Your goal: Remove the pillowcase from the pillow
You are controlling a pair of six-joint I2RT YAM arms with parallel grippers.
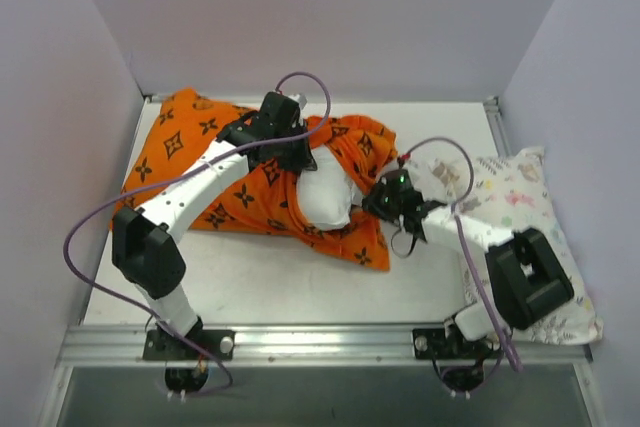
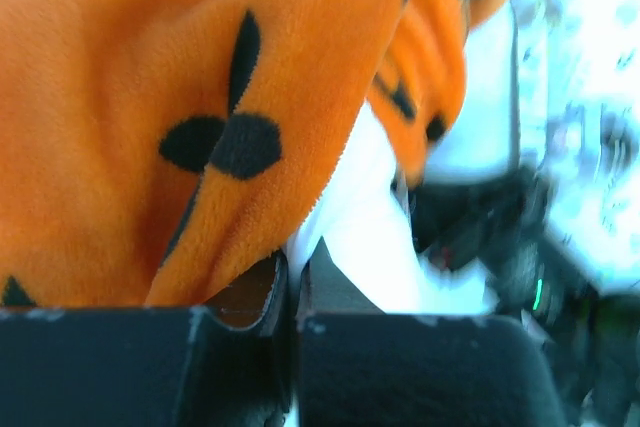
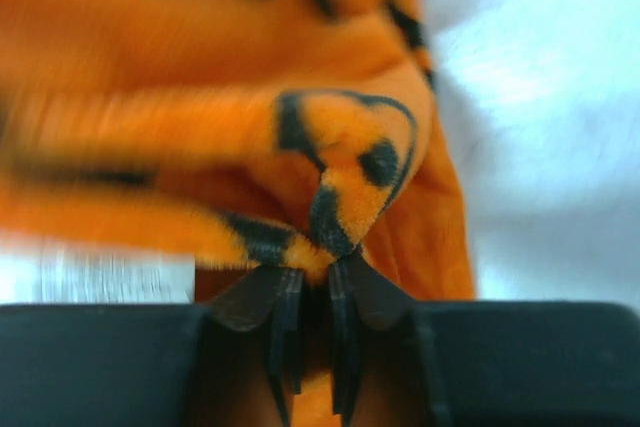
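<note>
Top external view: one arm grips an orange pillowcase (image 1: 200, 162) on the table (image 1: 300, 282), the other the white pillow (image 1: 325, 199) bulging from its open end.

The left gripper (image 1: 298, 155) sits at the cover's bunched mouth, fingers closed to a narrow slit on the white pillow's cloth beside the orange edge. The right gripper (image 1: 380, 197) pinches a printed fold tight. The pillowcase lies across the table's far left and middle, covering most of the pillow. A floral-print pillow (image 1: 520, 197) lies beneath the right arm.
</note>
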